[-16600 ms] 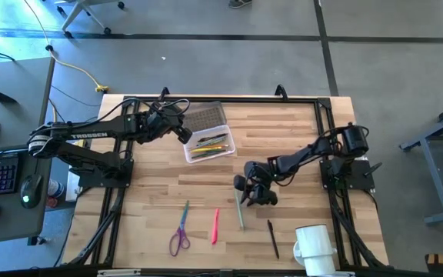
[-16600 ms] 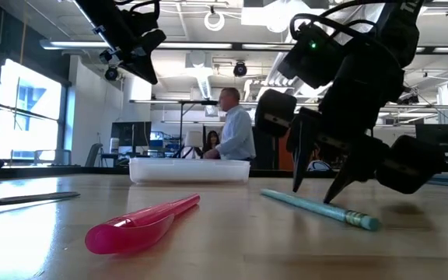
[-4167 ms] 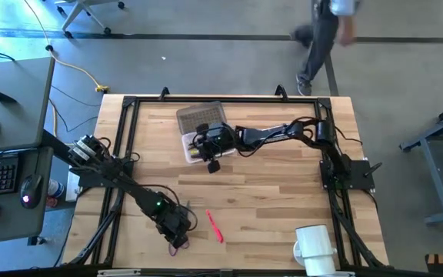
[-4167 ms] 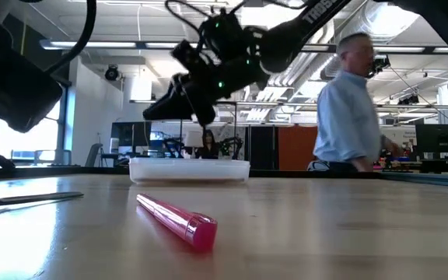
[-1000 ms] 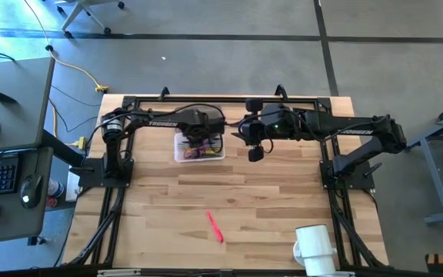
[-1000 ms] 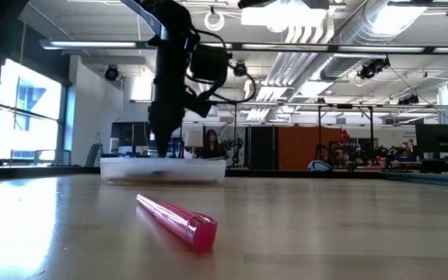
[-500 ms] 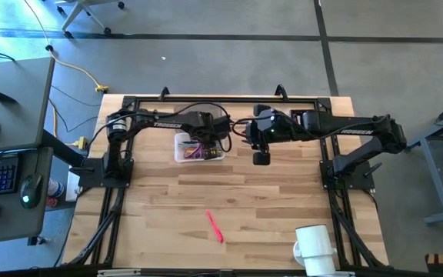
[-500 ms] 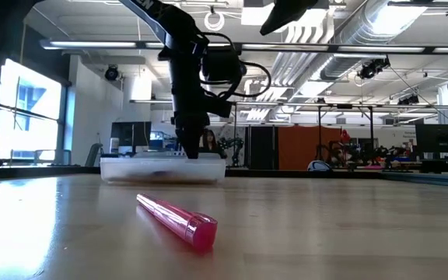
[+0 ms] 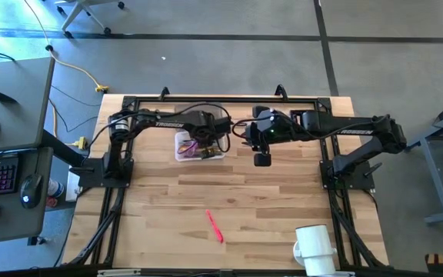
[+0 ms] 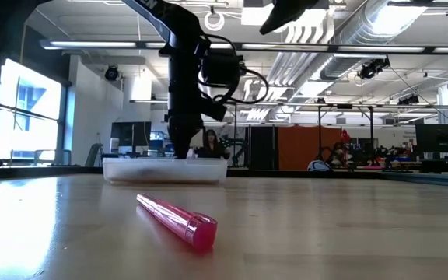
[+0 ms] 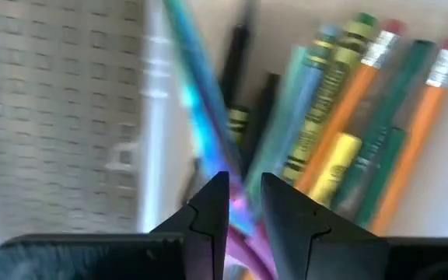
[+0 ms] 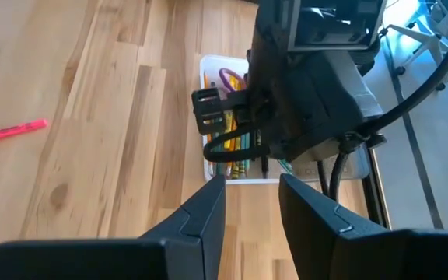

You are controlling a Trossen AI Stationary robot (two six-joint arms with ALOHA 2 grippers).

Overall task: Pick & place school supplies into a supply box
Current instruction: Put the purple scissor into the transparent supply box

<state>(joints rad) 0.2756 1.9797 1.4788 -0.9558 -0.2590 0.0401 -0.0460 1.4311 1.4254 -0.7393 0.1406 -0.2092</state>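
Left jaws: a narrow gap stands between the two dark fingers; a purple-and-blue shape, blurred, sits in that gap, and whether they pinch it I cannot tell.
Left gripper: down in the supply box, at about 11 o'clock from the table's middle in the high view; in the low view it hangs straight down into the tub.
Right jaws: apart, with bare wood showing between the fingers; nothing is held.
Right gripper: over the wood just beside the box, on its 3 o'clock side, raised above the table.
Supply box: a clear tub with a whitish rim at the far part of the table; in the low view its long side faces the camera.
School supplies in the box: orange pencils, a yellow-and-black pencil, green ones and a black pen, lying side by side; a purple loop shows at one end.
Pink pen: alone on the wood at about 6 o'clock from the box, well apart from it and from both grippers; nearest the camera in the low view.
White mug: at about 4 o'clock from the table's middle, at the near edge.
Grey textured rectangle: just beside the box's wall, seen in the left wrist view.
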